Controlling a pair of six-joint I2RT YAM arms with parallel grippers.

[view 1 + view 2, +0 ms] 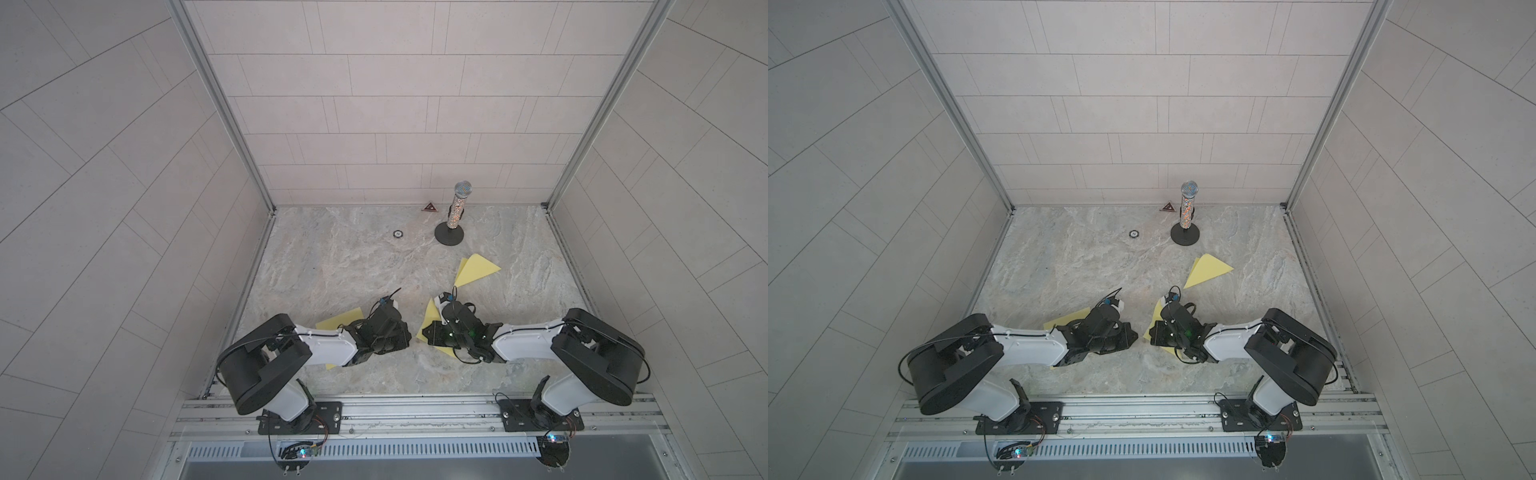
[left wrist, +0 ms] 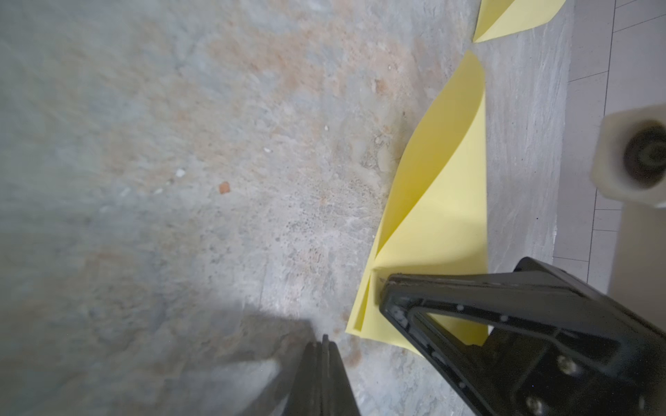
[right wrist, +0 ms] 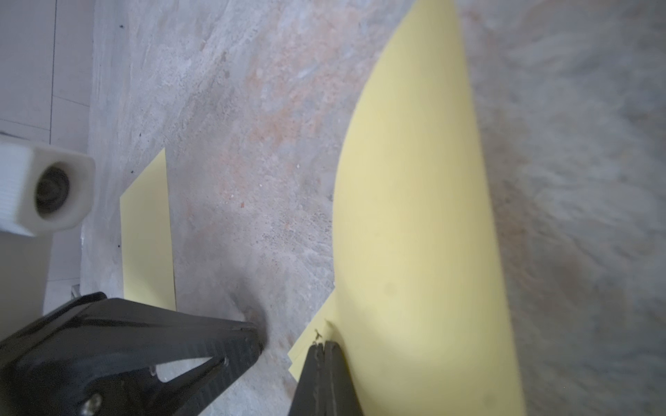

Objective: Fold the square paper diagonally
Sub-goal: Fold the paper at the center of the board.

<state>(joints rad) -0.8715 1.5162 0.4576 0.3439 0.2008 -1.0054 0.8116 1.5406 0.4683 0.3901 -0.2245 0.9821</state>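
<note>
1. The marble-look tabletop (image 1: 353, 266) looks smooth. Expect any paper you push sideways on it to skate rather than crease.
2. The yellow square paper (image 2: 443, 187), your task piece, lies near the table's middle in front of the right arm (image 1: 523, 340). It is doubled over along its diagonal, but the top layer arches up instead of lying flat. Lift off too early and it will likely spring open.
3. A flat yellow sheet (image 1: 340, 322) lies partly under the left arm (image 1: 324, 345), so a low sweep could drag it.
4. A folded yellow triangle (image 1: 478, 269) sits just beyond the task paper's far tip, near the microphone stand (image 1: 449, 237).
5. The right gripper (image 3: 323, 344) has its jaws together, tip down on the paper near one end of the fold. You cannot tell whether any paper is nipped between them. A skewed stroke would set a crooked crease.
6. The left gripper (image 2: 323, 340) is closed and empty, just beside the paper's edge, which it could snag.
7. No container shows in any view.
</note>
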